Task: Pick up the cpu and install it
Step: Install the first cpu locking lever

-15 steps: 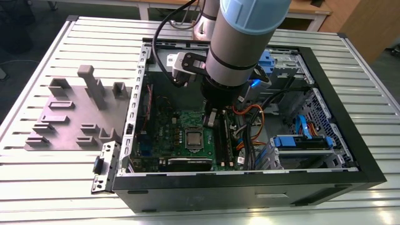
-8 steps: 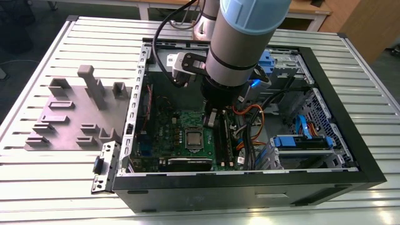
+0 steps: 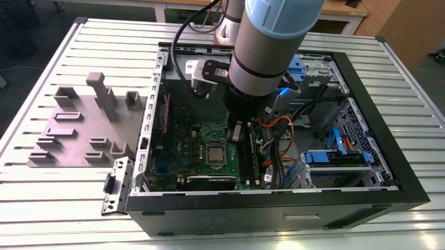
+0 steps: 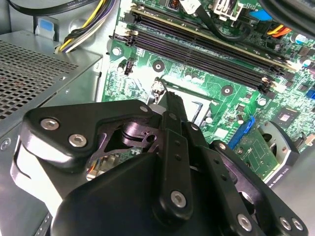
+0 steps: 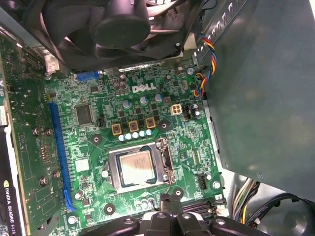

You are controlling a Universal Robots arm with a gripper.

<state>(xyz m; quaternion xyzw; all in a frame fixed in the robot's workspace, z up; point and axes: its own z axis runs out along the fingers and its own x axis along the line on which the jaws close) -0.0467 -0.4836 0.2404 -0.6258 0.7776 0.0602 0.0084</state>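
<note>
Already the cpu [image 5: 137, 167] lies in its socket [image 5: 139, 168] on the motherboard [image 5: 162, 128], centre-low in the first wrist view. Nearer, the claw [image 5: 168, 206] hangs clenched and empty just beside it, inside the case [image 3: 389, 156] on the bench [image 3: 41, 62].

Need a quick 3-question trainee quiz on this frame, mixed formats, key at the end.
1. True or false: the cpu lies in the socket frame on the green motherboard.
2. In the exterior view, the grey plastic blocks lie on which side of the computer case: A) left B) right?
3. Fill in: the claw hovers over the ____.

Key: 1 true; 2 A; 3 motherboard.
</note>
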